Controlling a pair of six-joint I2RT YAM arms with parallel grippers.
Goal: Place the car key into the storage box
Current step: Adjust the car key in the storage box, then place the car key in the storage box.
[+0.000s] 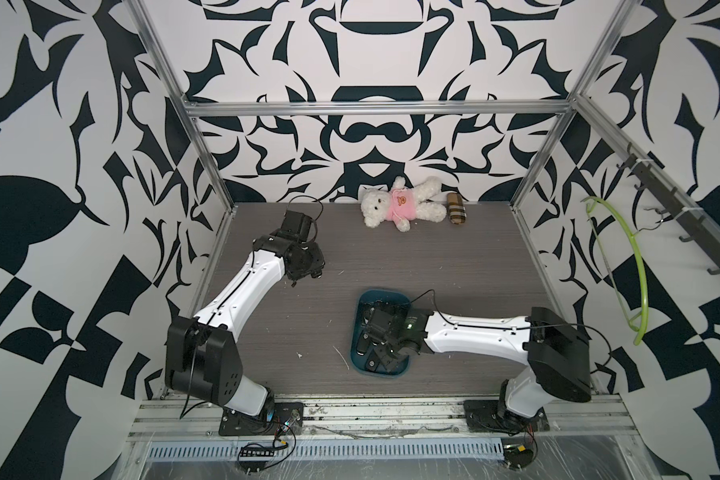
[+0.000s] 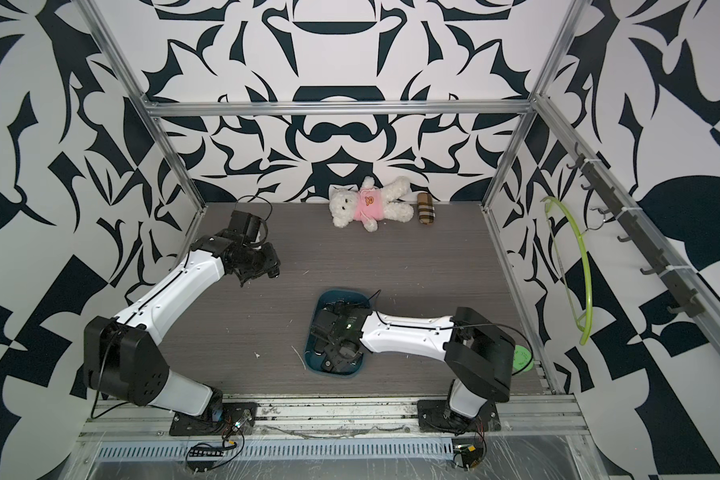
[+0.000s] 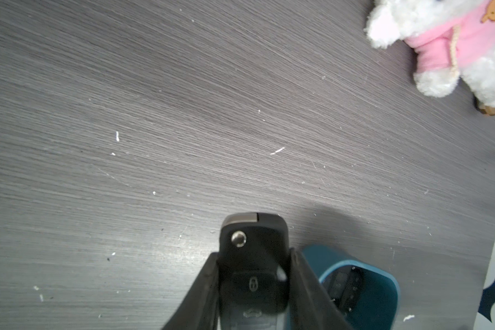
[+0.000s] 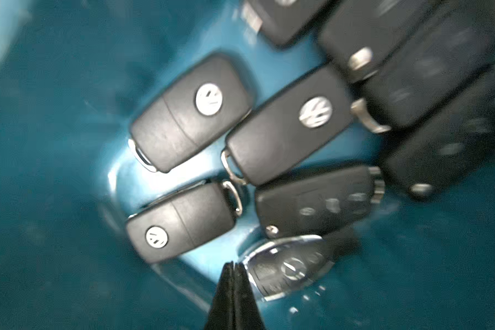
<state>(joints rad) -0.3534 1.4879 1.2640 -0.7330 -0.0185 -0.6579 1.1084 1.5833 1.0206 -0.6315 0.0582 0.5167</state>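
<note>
We judge the task as partly done. The storage box (image 1: 376, 293), in the lower middle of both top views, already holds several key fobs (image 4: 192, 114), but one car key (image 3: 253, 228) is not in it yet. The left gripper (image 3: 253, 254) is closed on this key, gripping its body from both sides. It hangs above the bare table (image 1: 433, 266) in the left half of the top views, well apart from the box. What is left, in our judgement, is to carry the key to the box and release it there.

The right gripper (image 4: 233, 267) is closed with nothing between its jaws. It stands low inside the box, just beside a silver-edged fob (image 4: 286, 268). The right arm (image 1: 474, 328) covers much of the box from above, so we think it should move away first. A white teddy bear (image 1: 395, 203) in pink and a plaid pouch (image 1: 457, 208) lie at the upper middle, out of the way.
</note>
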